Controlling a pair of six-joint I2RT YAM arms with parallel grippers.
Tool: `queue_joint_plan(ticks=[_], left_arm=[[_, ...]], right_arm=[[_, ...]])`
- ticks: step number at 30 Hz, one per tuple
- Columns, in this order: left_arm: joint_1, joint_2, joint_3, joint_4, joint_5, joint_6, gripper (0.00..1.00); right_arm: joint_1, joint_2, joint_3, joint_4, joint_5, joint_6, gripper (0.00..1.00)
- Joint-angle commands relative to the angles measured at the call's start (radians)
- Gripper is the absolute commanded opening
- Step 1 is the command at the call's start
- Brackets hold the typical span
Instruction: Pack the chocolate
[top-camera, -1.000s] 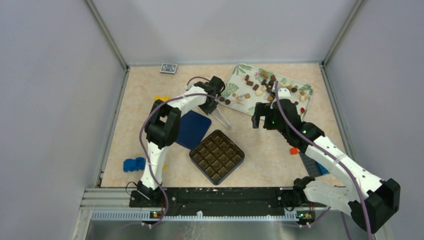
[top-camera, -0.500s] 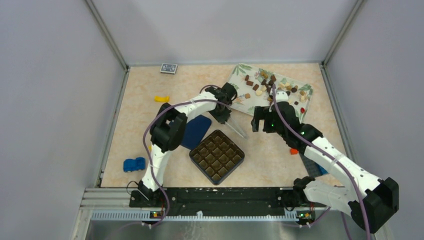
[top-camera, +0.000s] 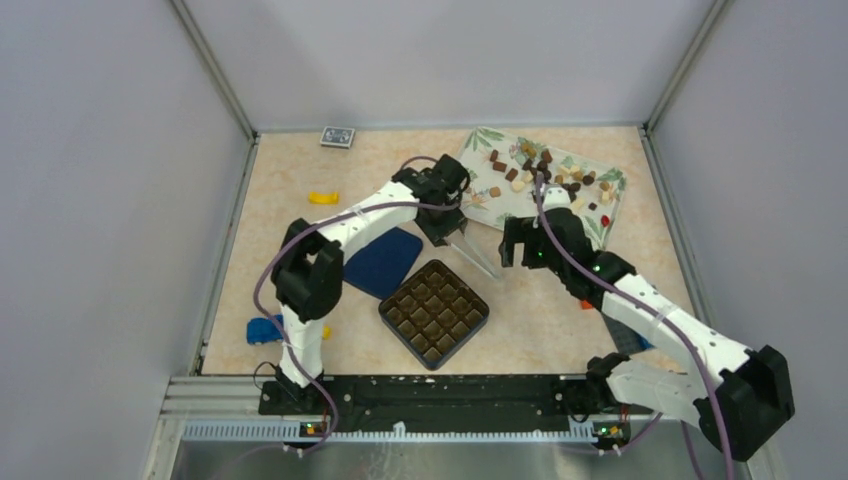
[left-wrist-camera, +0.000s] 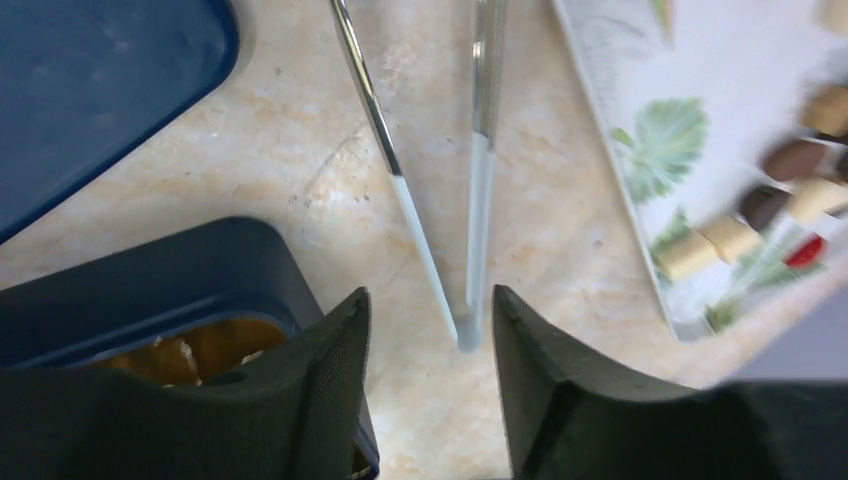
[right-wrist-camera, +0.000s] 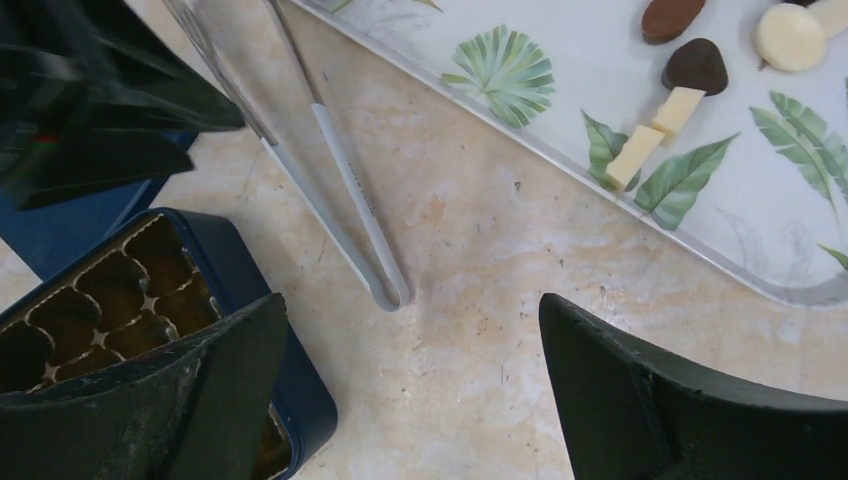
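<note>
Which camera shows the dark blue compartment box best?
The top external view: the whole dark blue box and its full grid show. The right wrist view catches one corner with some cells; the left wrist view, barely a corner.

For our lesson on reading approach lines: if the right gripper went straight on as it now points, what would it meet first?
Probably the tongs: their end sits just ahead of the right gripper, between its open jaws. Depth is unclear; it could reach bare table instead.
</note>
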Motion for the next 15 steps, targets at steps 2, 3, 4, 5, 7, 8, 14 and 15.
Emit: queue_joint_plan(ticks=[2,3,4,5,7,8,14,15], left_arm=[[0.045,-0.229,-0.051,-0.012,-0.076,0.078,0.61],[0.066,-0.266,-0.082,-0.004,-0.077,0.102,0.69],[0.093,-0.309,-0.126,0.021,-0.071,0.143,0.73],[0.127,-0.355,-0.177,0.049,-0.057,0.173,0.77],[0.204,-0.446,-0.287,0.111,-0.023,0.238,0.79],[0.241,-0.489,-0.34,0.134,-0.005,0.276,0.8],[0.376,-0.684,-0.472,0.122,-0.081,0.447,0.93],[0.38,-0.71,-0.484,0.121,-0.091,0.464,0.93]], right_arm=[[-0.006,0.116,0.074,0.098,-0.06,-0.06,0.94],[-0.004,0.144,0.09,0.105,-0.073,-0.073,0.94],[-0.004,0.178,0.107,0.104,-0.085,-0.086,0.94],[-0.004,0.212,0.128,0.103,-0.096,-0.096,0.94],[-0.003,0.287,0.181,0.096,-0.113,-0.109,0.94],[-0.001,0.324,0.209,0.092,-0.128,-0.123,0.94],[0.03,0.572,0.372,0.054,-0.16,-0.2,0.96],[0.037,0.599,0.383,0.06,-0.161,-0.205,0.96]])
